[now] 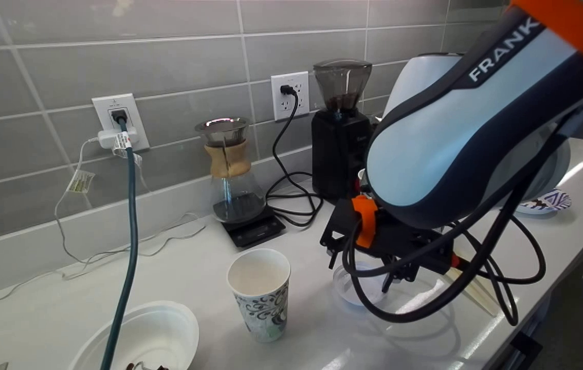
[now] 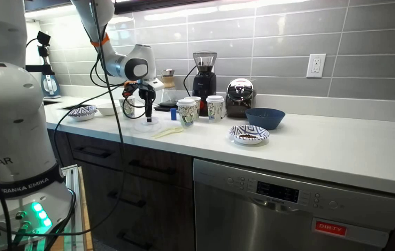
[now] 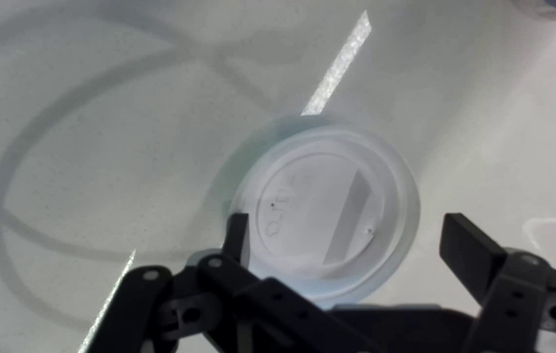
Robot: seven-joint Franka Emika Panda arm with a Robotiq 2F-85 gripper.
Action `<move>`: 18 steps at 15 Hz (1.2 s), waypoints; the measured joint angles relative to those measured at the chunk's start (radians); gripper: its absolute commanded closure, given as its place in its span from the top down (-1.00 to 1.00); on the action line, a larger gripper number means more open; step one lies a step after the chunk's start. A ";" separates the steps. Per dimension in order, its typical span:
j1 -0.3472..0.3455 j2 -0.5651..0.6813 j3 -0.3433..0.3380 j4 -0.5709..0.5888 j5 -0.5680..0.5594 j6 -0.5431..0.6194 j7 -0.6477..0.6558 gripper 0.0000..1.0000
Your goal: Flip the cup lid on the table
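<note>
The cup lid (image 3: 317, 211) is a round, translucent white disc with a raised rim. It lies flat on the white table (image 3: 111, 162), with faint embossed marks and two tiny holes. My gripper (image 3: 349, 235) is open above it. In the wrist view the left finger overlaps the lid's left edge, and the right finger is off to the right with a gap. I cannot tell whether the fingers touch the lid. In an exterior view the lid (image 1: 345, 285) is partly hidden under the gripper (image 1: 359, 276) and cables. The gripper (image 2: 149, 119) also points down there over the lid (image 2: 155, 121).
A patterned paper cup (image 1: 267, 313) and a white bowl (image 1: 168, 329) stand beside the lid. A glass carafe (image 1: 237, 192) and a black grinder (image 1: 340, 149) stand by the wall. Lidded cups (image 2: 186, 116), a small blue object (image 2: 173, 114) and pale yellow utensils (image 2: 169, 131) are near.
</note>
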 measured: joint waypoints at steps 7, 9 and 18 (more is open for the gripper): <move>0.000 0.018 -0.008 0.002 0.000 0.000 0.001 1.00; 0.000 0.019 -0.008 0.002 0.000 0.000 0.001 1.00; -0.001 0.015 -0.016 0.005 0.003 0.000 0.001 -0.52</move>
